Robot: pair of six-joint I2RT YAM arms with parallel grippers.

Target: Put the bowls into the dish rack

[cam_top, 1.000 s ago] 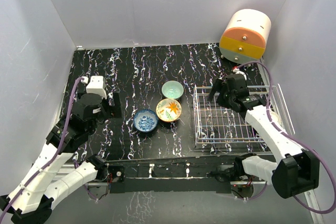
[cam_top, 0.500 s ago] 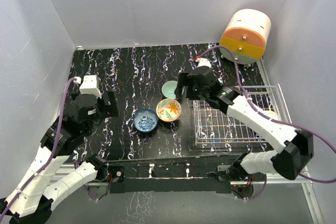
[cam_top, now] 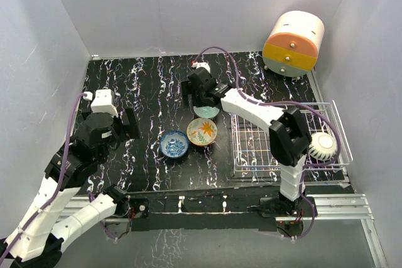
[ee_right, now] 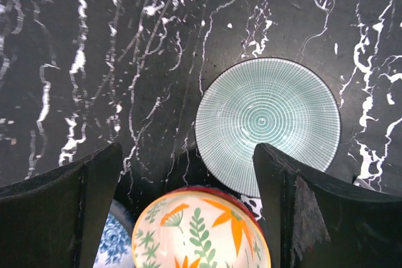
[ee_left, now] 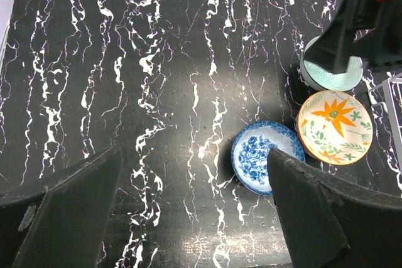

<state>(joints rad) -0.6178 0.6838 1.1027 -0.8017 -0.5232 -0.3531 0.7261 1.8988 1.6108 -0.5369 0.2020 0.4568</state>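
Observation:
Three bowls sit together on the black marbled table: a teal bowl (cam_top: 209,112), an orange-flower bowl (cam_top: 202,131) and a blue-patterned bowl (cam_top: 174,144). The white wire dish rack (cam_top: 264,155) stands to their right, with a white ribbed bowl (cam_top: 323,147) at its right end. My right gripper (cam_top: 201,97) is open and empty, hovering above the teal bowl (ee_right: 268,123), whose left part lies between the fingers (ee_right: 187,155); the orange-flower bowl (ee_right: 201,230) is just below. My left gripper (cam_top: 129,123) is open and empty above bare table (ee_left: 195,155), left of the blue bowl (ee_left: 264,155).
A cream-and-orange round drawer unit (cam_top: 293,42) stands at the back right corner. White walls close in the table on three sides. The right arm (cam_top: 257,110) stretches across the rack's far left corner.
My right arm swung left from over the dish rack to above the teal bowl. My left arm shifted slightly and stays open.

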